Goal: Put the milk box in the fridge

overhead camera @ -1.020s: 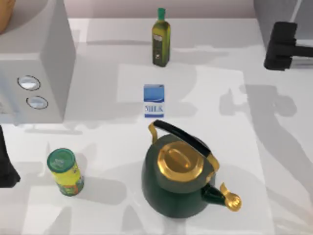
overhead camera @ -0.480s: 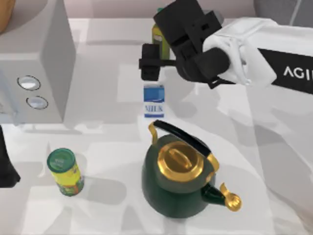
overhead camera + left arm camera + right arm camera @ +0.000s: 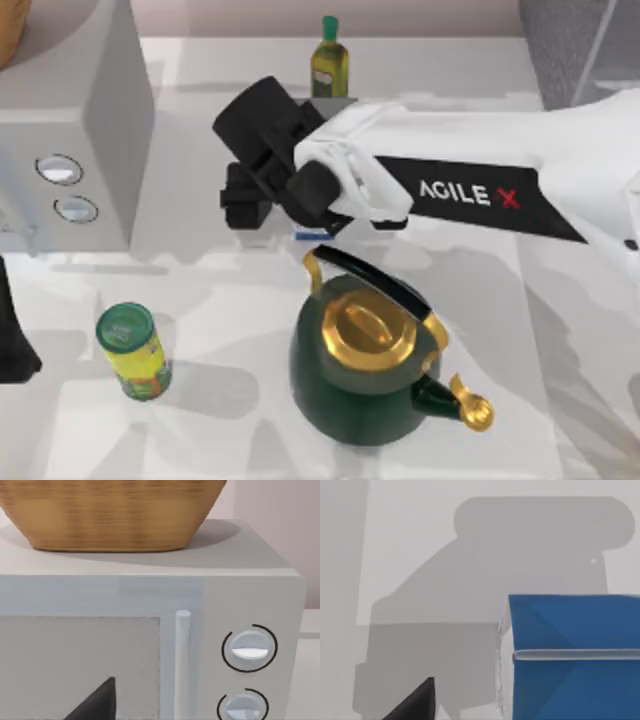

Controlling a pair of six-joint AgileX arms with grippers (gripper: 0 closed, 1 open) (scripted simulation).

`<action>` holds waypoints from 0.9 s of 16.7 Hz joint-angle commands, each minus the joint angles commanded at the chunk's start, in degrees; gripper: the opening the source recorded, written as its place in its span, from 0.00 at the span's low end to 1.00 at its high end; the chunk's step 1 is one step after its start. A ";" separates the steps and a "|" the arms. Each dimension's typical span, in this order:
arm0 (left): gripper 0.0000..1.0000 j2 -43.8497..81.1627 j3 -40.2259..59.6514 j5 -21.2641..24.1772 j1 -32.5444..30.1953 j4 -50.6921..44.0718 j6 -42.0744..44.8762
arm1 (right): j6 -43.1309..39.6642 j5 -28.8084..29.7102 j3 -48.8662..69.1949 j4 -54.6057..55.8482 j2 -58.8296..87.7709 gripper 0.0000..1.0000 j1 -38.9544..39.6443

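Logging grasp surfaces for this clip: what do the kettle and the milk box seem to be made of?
Kettle: likely enamelled or painted metal, glossy dark green, with a shiny brass-like lid, handle mounts and spout tip. Milk box: probably coated paperboard, with matte blue folded panels and a sealed ridge across the top, seen under the right gripper.

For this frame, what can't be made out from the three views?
- Milk box: in the top view the right arm covers nearly all of it; the right wrist view cuts it off at the edge.
- Right hand: open or shut is unclear; its fingers are hidden from above.
- Left hand: one dark tip in its wrist view.
- Fridge: cropped by the top view's corner.
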 joint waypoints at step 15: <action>1.00 0.00 0.00 0.00 0.00 0.00 0.00 | -2.88 -1.30 5.81 4.13 8.69 1.00 -3.01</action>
